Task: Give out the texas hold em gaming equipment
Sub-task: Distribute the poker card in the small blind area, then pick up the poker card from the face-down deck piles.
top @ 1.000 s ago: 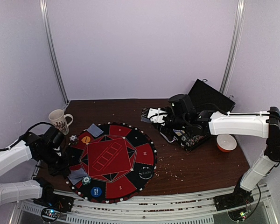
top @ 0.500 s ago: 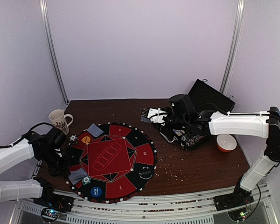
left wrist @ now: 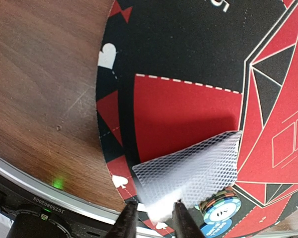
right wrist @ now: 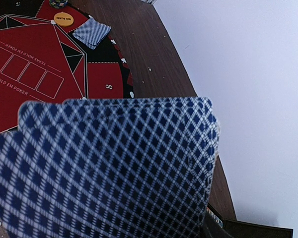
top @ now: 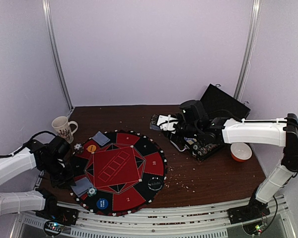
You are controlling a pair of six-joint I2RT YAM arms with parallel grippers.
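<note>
**Left gripper (left wrist: 154,218) clamps a card (left wrist: 196,166) by its corner at the worktop's near-left edge.**
The card's length runs from the fingers (left wrist: 128,223) onto the mat (left wrist: 184,109); the right gripper (top: 162,122), near the middle of the far edge, clamps the deck (right wrist: 114,168).

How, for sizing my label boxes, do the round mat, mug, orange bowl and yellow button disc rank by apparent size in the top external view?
1. round red-and-black mat, largest by far.
2. mug and orange bowl: they look alike, so unranked.
3. yellow button disc, smallest.
</note>
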